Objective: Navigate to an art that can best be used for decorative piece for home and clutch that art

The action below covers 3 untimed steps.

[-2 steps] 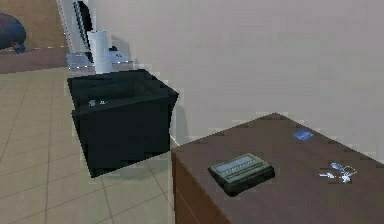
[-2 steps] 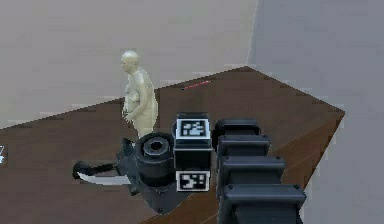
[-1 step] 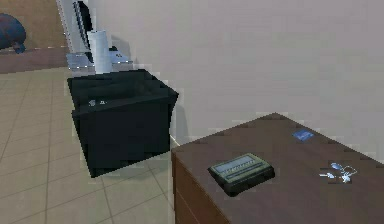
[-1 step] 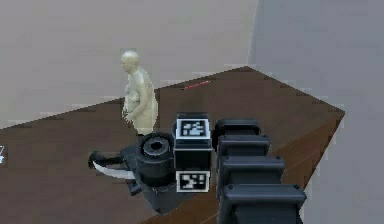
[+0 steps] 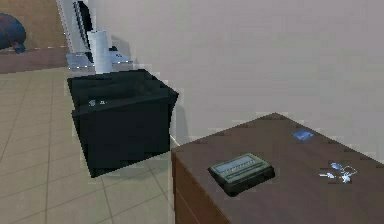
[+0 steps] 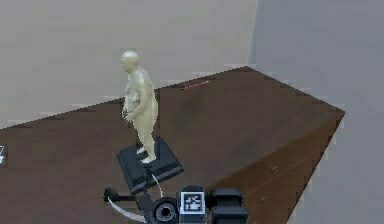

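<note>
Dark brown wooden tabletop (image 6: 250,120) against a plain pale wall (image 6: 80,40), that's the setup in the arm side view. The statue (image 6: 140,100), a cream-coloured figure, stands upright on its dark square base (image 6: 165,160) toward the near left part of that table. The gripper (image 6: 128,196) sits right at the base's near edge, with one white marker square (image 6: 192,204) just to its right. Honestly can't tell whether it touches the base or has hold of anything, since the base sits on the wood right behind the fingers, and how the fingers stand isn't readable either.

Well apart from the statue, near the table's far edge, lies a thin red stick-like thing (image 6: 196,85). A whitish bit (image 6: 2,155) is cut off at the left edge, too little to name.

Forward view has a brown table corner (image 5: 270,140), cut off right and bottom, with a dark flat gadget (image 5: 241,172), a small blue card (image 5: 302,136) farther back and a silvery bunch (image 5: 337,175) that looks like keys.

Left of it on the tiled floor (image 5: 40,170) sits a black open box (image 5: 120,135) with a few pale specks (image 5: 97,102) inside that I can't make out. A white cylinder (image 5: 99,50) stands behind it.
</note>
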{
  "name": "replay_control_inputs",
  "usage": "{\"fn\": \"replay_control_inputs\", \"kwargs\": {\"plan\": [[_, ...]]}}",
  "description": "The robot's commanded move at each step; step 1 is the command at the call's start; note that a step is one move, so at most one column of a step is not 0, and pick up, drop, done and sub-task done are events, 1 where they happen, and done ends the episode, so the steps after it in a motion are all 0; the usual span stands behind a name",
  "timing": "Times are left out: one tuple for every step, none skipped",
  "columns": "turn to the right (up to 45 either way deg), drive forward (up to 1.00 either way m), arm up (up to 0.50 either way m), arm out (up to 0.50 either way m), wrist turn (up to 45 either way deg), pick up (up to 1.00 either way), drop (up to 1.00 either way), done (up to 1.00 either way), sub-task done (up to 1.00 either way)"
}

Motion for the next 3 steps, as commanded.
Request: {"fn": "replay_control_inputs", "kwargs": {"plan": [[0.0,0.00,0.00,0.00,0.0,1.00,0.00,0.00,0.00],[0.0,0.00,0.10,0.00,0.0,0.00,0.00,0.00,0.00],[0.0,0.00,0.00,0.00,0.0,0.00,0.00,1.00,0.00]]}}
